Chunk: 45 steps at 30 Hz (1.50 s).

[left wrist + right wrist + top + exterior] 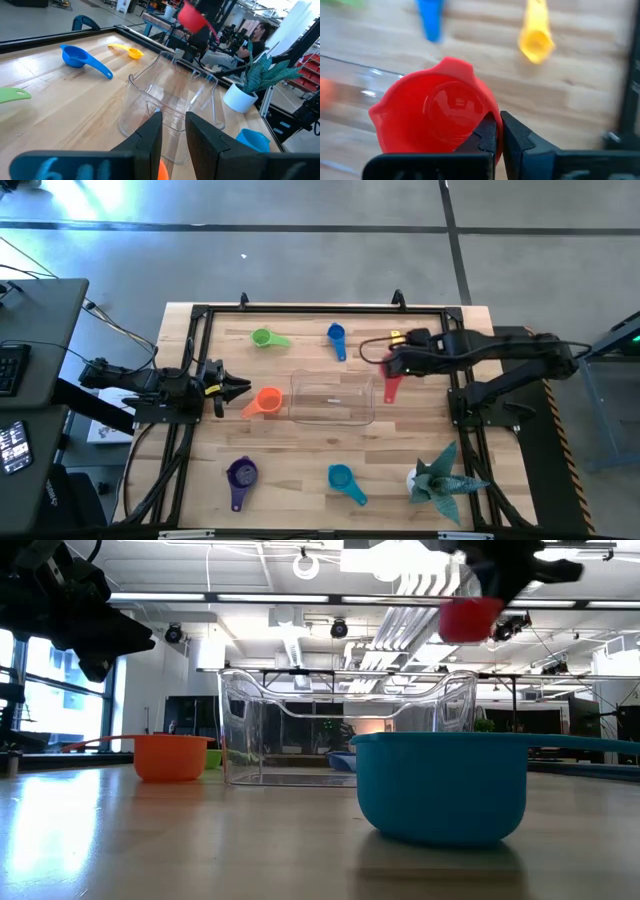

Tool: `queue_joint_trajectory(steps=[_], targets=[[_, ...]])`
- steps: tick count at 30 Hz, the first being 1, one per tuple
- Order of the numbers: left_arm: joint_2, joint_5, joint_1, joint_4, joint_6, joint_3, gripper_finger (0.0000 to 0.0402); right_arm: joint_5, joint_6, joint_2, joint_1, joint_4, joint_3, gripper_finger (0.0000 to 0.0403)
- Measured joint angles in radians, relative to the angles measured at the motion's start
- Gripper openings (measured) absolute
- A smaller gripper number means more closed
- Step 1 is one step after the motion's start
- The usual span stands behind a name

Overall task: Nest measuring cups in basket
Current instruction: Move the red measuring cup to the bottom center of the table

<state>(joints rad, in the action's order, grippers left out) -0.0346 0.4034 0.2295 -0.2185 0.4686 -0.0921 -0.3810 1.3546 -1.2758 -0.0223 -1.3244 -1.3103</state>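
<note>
The red measuring cup [432, 115] hangs in the air in my right gripper [498, 131], just past the right end of the clear basket [332, 398], which stands flat on the table's middle. In the high view the red cup [392, 387] shows under the right gripper [393, 368]. My left gripper [238, 388] hovers open above the table beside the orange cup [267, 401], touching nothing. The green [265, 338], blue [336, 338] and yellow [536, 37] cups lie near the far edge. The purple [241, 475] and teal [343, 478] cups lie near the near edge. My right gripper pinches the red cup at its rim side [487, 122] between the two fingers, coming from above and from the table's right. The fingers hide the exact place of contact, but the handle shows in the high view. The cup [470, 618] is lifted clear, its opening facing up.
A spiky teal-grey plant [440, 475] in a white pot stands at the near right corner. A black frame [300, 308] borders the table. Bare wood lies between the basket and the near cups. A person [257, 35] sits beyond the table's right side.
</note>
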Motion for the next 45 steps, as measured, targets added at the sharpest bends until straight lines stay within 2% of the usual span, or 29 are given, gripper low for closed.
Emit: queue_joint_trajectory(steps=[3, 12, 20, 45], targets=[[0.000, 0.000, 0.000, 0.000, 0.000, 0.000, 0.0074, -0.037, -0.068, 0.000, 0.000, 0.113, -0.035, 0.0001], [0.000, 0.000, 0.000, 0.000, 0.000, 0.000, 0.0074, -0.097, -0.299, -0.031, -0.061, 0.619, -0.044, 0.0001], [0.000, 0.000, 0.000, 0.000, 0.002, 0.000, 0.0074, -0.047, -0.423, -0.161, -0.122, 0.957, -0.044, 0.0000], [0.000, 0.000, 0.000, 0.000, 0.001, 0.000, 0.0074, 0.172, -0.246, -0.553, -0.286, 1.121, -0.063, 0.0000]])
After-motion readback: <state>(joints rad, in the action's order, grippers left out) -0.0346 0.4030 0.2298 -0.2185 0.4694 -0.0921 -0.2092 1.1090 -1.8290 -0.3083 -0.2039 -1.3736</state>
